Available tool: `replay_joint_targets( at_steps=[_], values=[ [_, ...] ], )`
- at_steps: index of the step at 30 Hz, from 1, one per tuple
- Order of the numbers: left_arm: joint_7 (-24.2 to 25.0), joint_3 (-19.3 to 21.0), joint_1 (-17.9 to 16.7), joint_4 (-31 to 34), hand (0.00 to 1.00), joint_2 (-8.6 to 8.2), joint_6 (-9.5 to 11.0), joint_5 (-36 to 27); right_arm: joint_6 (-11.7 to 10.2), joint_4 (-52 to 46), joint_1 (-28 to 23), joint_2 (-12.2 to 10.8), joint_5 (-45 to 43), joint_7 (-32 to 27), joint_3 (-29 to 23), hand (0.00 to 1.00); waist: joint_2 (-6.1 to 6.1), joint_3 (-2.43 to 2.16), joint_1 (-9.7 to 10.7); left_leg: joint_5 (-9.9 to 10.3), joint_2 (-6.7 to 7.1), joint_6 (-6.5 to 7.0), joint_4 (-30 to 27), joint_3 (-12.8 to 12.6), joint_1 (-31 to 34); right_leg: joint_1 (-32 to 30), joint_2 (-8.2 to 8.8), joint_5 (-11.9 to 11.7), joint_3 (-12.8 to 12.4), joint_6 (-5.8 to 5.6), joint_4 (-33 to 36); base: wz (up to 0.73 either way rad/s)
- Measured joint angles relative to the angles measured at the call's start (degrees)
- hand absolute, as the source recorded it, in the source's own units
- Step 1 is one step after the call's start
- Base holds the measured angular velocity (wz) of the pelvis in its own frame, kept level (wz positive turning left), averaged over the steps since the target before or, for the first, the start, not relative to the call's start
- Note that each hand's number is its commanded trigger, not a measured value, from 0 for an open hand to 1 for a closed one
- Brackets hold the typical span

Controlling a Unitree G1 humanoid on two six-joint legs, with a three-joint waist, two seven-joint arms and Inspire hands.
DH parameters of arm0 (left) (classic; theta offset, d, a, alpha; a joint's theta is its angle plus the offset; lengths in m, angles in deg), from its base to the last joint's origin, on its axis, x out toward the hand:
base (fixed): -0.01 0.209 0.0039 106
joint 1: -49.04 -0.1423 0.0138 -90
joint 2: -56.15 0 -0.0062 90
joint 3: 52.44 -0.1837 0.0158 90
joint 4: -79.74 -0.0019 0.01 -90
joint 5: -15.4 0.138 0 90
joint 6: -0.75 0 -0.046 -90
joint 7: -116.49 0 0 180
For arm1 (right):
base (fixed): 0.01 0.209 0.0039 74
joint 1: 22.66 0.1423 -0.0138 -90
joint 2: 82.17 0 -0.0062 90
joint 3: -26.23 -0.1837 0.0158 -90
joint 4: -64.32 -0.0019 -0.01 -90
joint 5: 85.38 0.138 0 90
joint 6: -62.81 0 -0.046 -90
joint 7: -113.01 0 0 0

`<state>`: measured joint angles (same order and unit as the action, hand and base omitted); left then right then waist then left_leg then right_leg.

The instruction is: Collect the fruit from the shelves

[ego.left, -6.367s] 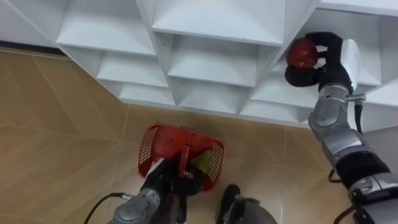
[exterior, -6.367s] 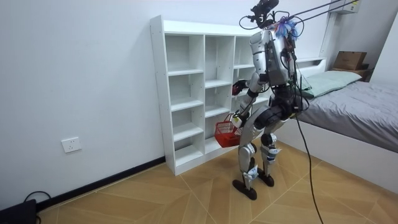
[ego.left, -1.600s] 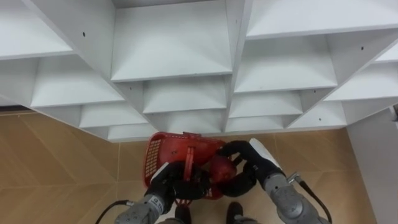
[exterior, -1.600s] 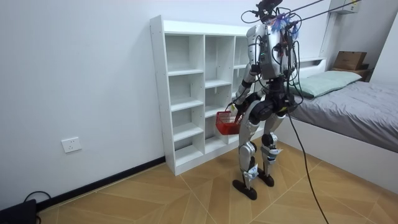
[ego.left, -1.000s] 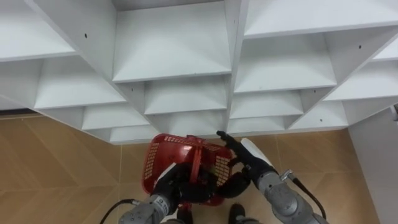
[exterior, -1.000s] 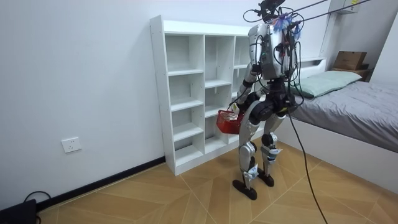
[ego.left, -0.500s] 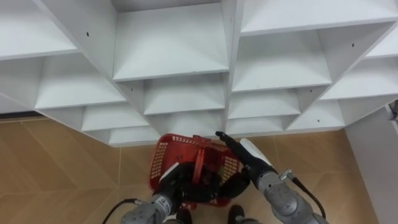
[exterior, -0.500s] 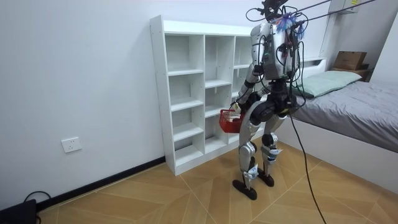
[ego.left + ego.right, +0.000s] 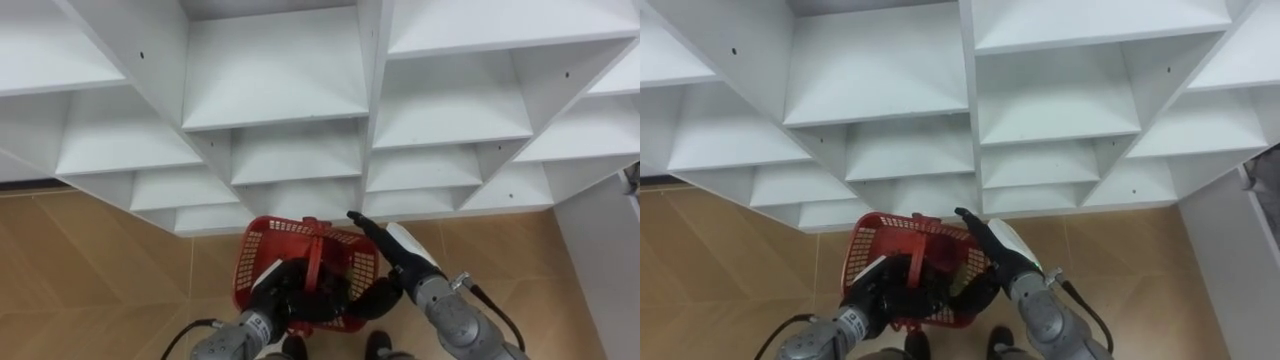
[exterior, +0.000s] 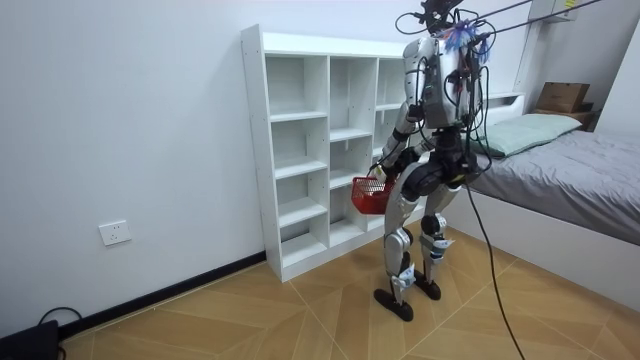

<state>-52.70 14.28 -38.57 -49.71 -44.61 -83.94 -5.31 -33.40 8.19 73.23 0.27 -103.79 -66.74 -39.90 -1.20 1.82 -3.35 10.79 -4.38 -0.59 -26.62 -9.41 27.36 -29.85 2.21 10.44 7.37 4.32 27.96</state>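
Note:
A red mesh basket (image 9: 256, 252) hangs in front of me, low before the white closet (image 9: 270, 60). My left hand (image 9: 281, 292) is shut on the basket's upright handle (image 9: 315, 250). The right hand (image 9: 402, 248) lies over the basket's right rim with straight fingers and holds nothing. In the right eye view a bit of green-yellow fruit (image 9: 962, 272) shows inside the basket (image 9: 866, 246). The rest of its contents are hidden behind both hands. In the room view I stand facing the closet (image 10: 300, 150), holding the basket (image 10: 368, 195) at hip height.
The closet's compartments before me are bare white shelves. Wooden floor (image 9: 90, 270) lies below. A bed (image 10: 570, 170) stands at the room view's right, close behind me. The closet's right side panel (image 9: 600, 260) is near my right arm.
The red apple has gone from the closet into the basket. My right hand's fingers have since straightened and it is empty; the basket has shifted slightly.

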Motion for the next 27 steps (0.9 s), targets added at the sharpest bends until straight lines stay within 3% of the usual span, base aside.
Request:
replay_joint_targets(
  at_steps=[4,9,13,19,22,27],
  values=[
    [0.0,0.1,-0.1,0.0,1.00,0.06,0.0,0.0,0.0,0.1,-0.3,0.0,0.1,0.0,-0.1,0.00,0.05,0.02,0.1,0.0,0.08,0.00,0.0,0.1,-0.5,0.5,-0.01,-0.1,0.1,-0.01,-0.1,0.00],
    [0.0,0.2,-0.3,-0.7,1.00,1.08,0.0,0.1,0.0,2.4,-0.4,0.2,0.2,0.0,-0.1,0.00,0.95,-0.09,0.1,0.0,0.15,0.00,1.1,0.0,-3.0,2.8,-0.02,0.0,0.1,-0.12,-0.7,0.00],
    [-0.1,0.9,-0.2,-4.6,1.00,1.44,0.0,0.2,-0.2,3.9,-1.0,0.9,2.1,-0.2,-0.6,0.00,1.33,-0.17,0.3,0.0,0.10,-0.02,2.1,0.0,-5.3,5.8,-0.32,-0.2,0.4,-0.47,-2.7,0.01],
    [-0.7,2.9,-1.2,-5.7,1.00,3.18,0.0,0.3,-1.0,3.8,-3.4,1.6,2.6,-2.2,-2.7,0.00,1.42,-0.44,0.6,0.0,0.20,-0.01,3.9,0.2,-7.9,8.9,-0.48,-0.7,0.9,-0.69,-5.0,0.04],
    [-0.7,3.6,-3.0,-6.0,1.00,4.26,0.1,1.7,-2.0,3.6,-4.9,2.8,3.1,-2.9,-2.8,0.00,1.26,-0.95,0.9,0.0,0.40,-0.02,6.2,0.1,-11.6,12.2,-0.56,-0.7,0.7,-0.90,-6.7,-0.01],
    [-1.5,6.3,-5.7,-7.6,1.00,4.53,0.2,3.0,-2.8,3.5,-7.4,3.0,3.4,-4.0,-5.2,0.00,1.51,-1.59,1.6,-0.1,1.11,-0.11,9.5,0.1,-17.0,17.3,-0.66,-0.5,0.6,-1.38,-9.5,-0.01]
  ],
)
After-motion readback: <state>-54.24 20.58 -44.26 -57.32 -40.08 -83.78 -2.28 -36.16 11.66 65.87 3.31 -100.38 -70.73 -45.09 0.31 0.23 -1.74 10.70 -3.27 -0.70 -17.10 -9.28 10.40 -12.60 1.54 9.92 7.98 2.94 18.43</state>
